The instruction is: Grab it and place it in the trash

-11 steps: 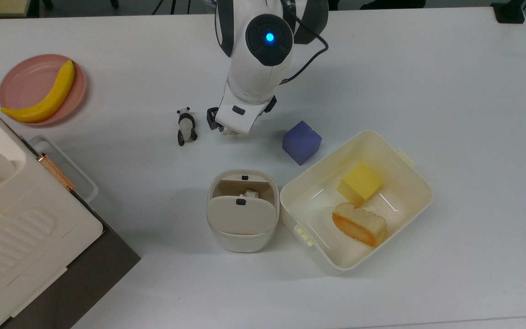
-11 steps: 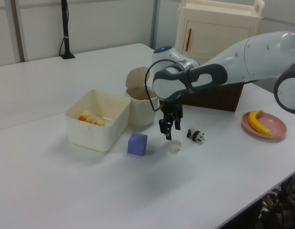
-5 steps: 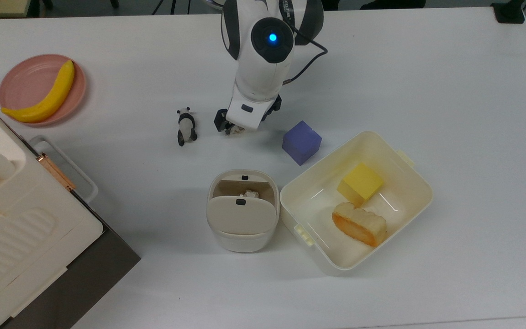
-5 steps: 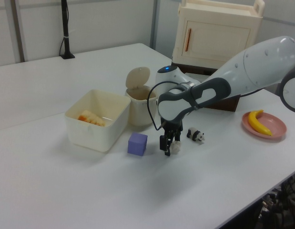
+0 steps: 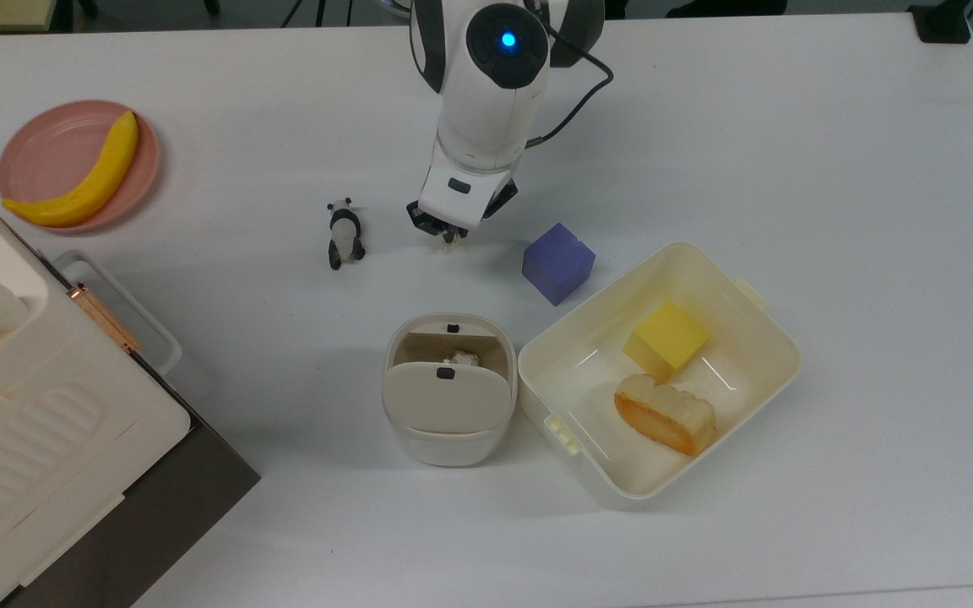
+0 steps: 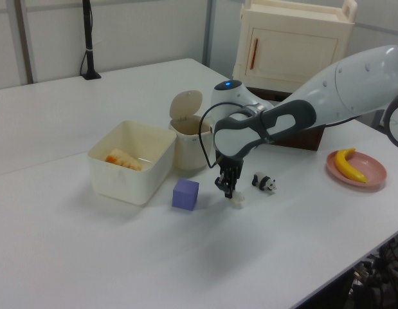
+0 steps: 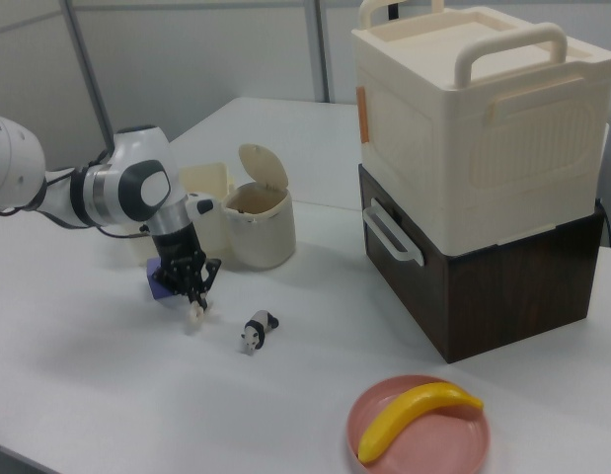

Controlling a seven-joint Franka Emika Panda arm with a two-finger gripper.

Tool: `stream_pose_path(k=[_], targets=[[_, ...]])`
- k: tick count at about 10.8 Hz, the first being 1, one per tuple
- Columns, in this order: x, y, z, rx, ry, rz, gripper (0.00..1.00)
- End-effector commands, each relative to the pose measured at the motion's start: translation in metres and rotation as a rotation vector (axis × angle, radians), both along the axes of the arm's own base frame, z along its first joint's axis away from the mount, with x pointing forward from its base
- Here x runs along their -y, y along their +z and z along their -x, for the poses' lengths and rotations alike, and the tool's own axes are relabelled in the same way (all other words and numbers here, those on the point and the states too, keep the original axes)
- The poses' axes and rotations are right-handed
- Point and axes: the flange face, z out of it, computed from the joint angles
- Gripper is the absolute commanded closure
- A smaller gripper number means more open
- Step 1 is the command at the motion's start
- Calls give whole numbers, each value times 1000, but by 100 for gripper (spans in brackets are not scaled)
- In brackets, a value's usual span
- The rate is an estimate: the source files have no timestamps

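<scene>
From overhead, the gripper (image 5: 448, 234) points down at the white table (image 5: 790, 127), its fingers pinched together on the tissue wad (image 5: 450, 237), of which just a pale scrap peeks out under the tips. The panda figurine (image 5: 343, 234) lies at about nine o'clock from it, the blue cube (image 5: 557, 263) near four o'clock, both apart from it. The trash bin (image 5: 448, 388) stands at six o'clock, well below, flap lid raised, a pale scrap lying in its brownish inside. The square tub (image 5: 658, 371) just beside the bin holds a yellow block (image 5: 667, 338) and an orange-crusted piece (image 5: 665, 414).

In the left view the gripper (image 6: 229, 191) stands upright, closed on the wad (image 6: 236, 201) at table level; cube (image 6: 185, 194) at nine o'clock, panda (image 6: 265, 183) at two o'clock, bin (image 6: 188, 137) behind.

In the right view the gripper (image 7: 194, 294) grips the wad (image 7: 195, 312) low over the table, the panda (image 7: 256, 331) at four o'clock, the bin (image 7: 259, 219) at one o'clock.
</scene>
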Motion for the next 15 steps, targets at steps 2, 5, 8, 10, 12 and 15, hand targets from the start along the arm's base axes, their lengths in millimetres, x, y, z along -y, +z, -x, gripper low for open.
stream_pose_path(k=[2,5,8,10,12,15], targets=[[12,70,-33,81,-70,-40,100],[20,133,-75,228,-147,-141,100],[29,143,-103,405,-230,-187,100],[25,124,-115,461,-276,-190,100],[17,116,-123,547,-379,-207,94],[15,118,-126,599,-493,-231,0]])
